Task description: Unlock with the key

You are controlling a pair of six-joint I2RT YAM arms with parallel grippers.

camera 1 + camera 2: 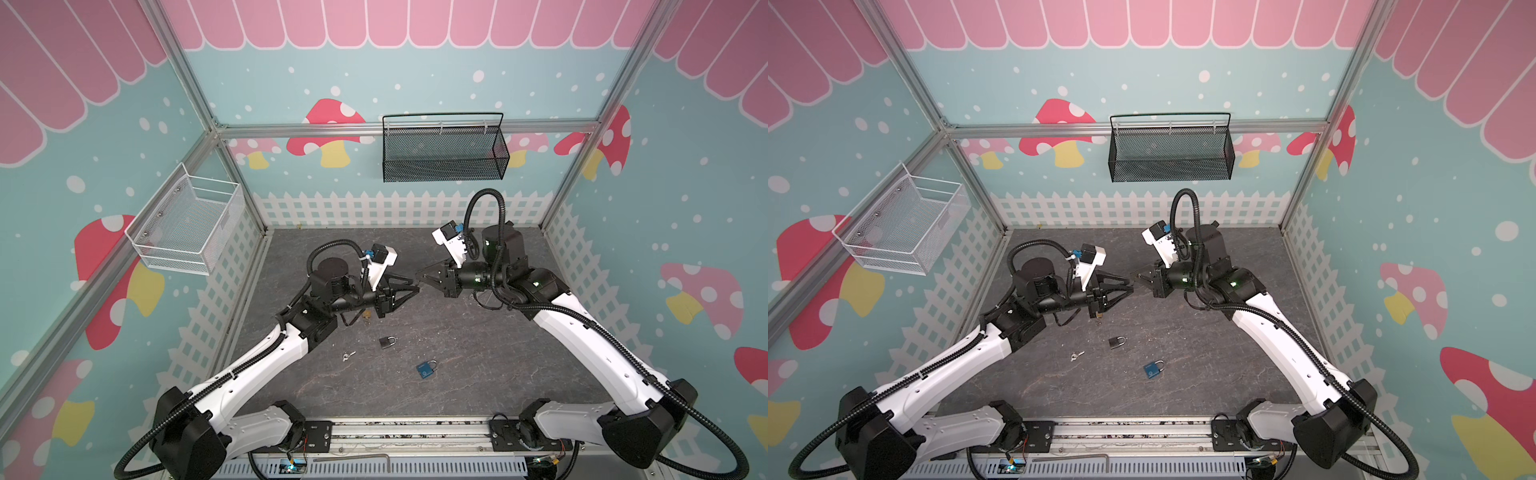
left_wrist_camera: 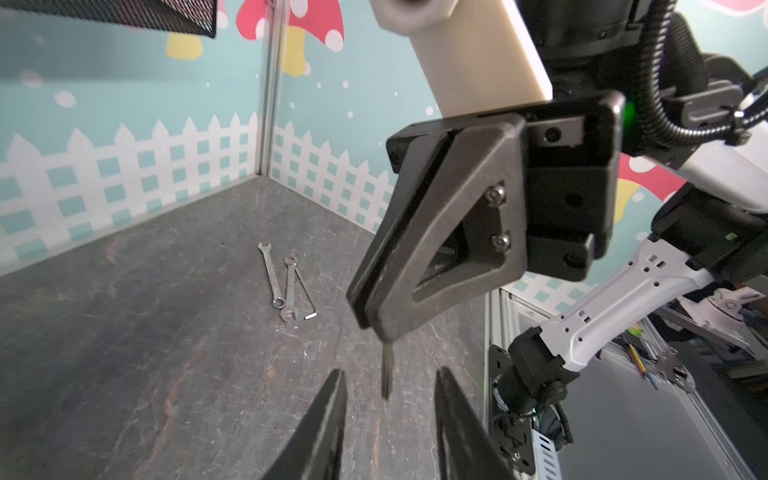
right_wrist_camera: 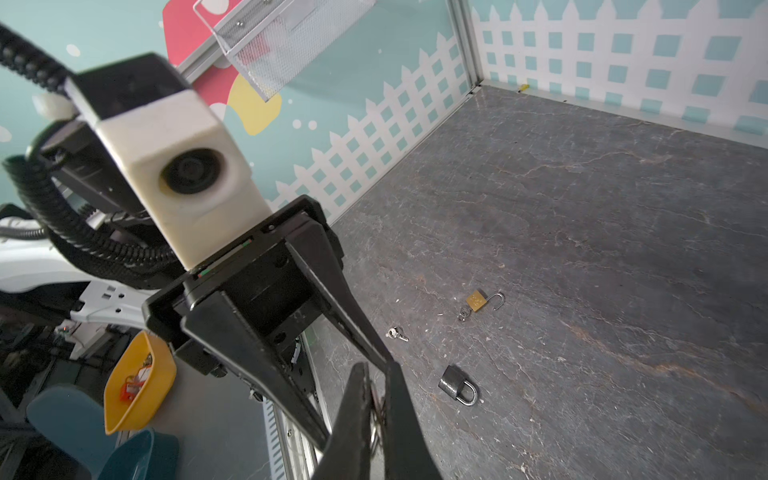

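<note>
My right gripper (image 3: 377, 368) is shut on the key (image 2: 386, 374), whose blade sticks out past its fingertips; the key's ring (image 3: 376, 415) shows between the fingers. My left gripper (image 2: 390, 372) stands open, its fingers either side of the blade without touching it. In both top views the two grippers (image 1: 415, 287) (image 1: 1133, 275) meet tip to tip above the table's middle. On the table lie a dark padlock (image 1: 387, 342) (image 3: 457, 384), shut, a blue padlock (image 1: 426, 369), and a brass padlock (image 3: 478, 301) with its shackle swung open.
A small loose key (image 1: 348, 355) (image 3: 397, 333) lies near the dark padlock. Two wrenches and a hex key (image 2: 282, 282) lie towards the right back corner. A black mesh basket (image 1: 442, 149) hangs on the back wall, a white one (image 1: 187, 224) on the left wall.
</note>
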